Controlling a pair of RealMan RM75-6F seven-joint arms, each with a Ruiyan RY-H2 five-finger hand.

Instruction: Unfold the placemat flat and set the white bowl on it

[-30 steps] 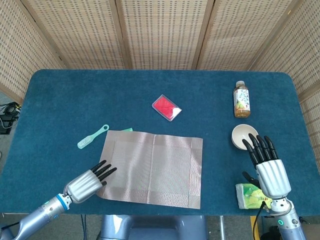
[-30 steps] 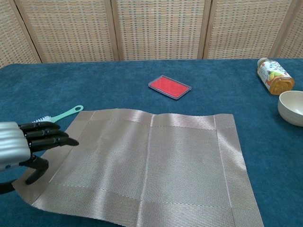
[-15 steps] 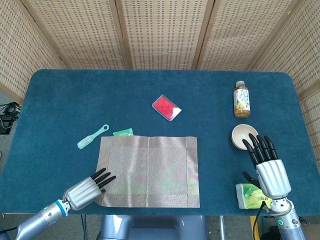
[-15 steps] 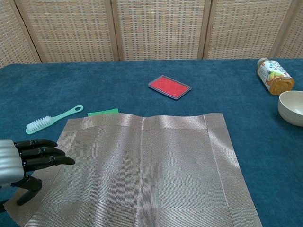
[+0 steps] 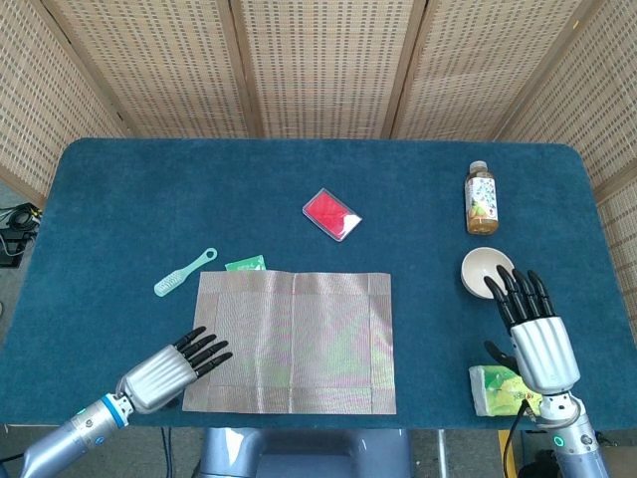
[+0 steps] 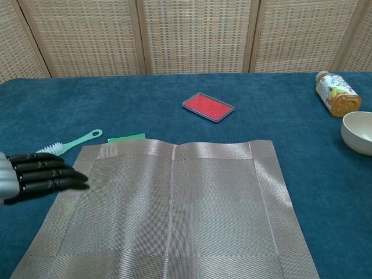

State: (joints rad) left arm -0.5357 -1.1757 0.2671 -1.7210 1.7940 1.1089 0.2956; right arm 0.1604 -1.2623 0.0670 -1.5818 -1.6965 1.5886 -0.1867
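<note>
The placemat (image 5: pixel 293 342) lay unfolded and flat near the front edge of the blue table (image 5: pixel 129 199). The white bowl (image 5: pixel 485 270) stood well to the right of the placemat, not on it. The left hand (image 5: pixel 171 365), fingers extended and slightly apart, held nothing at the placemat's left front edge. The right hand (image 5: pixel 530 324), fingers spread and empty, was well right of the placemat, fingertips well above the bowl's near side. A green brush (image 5: pixel 183 273) lay off the placemat's far left corner.
</note>
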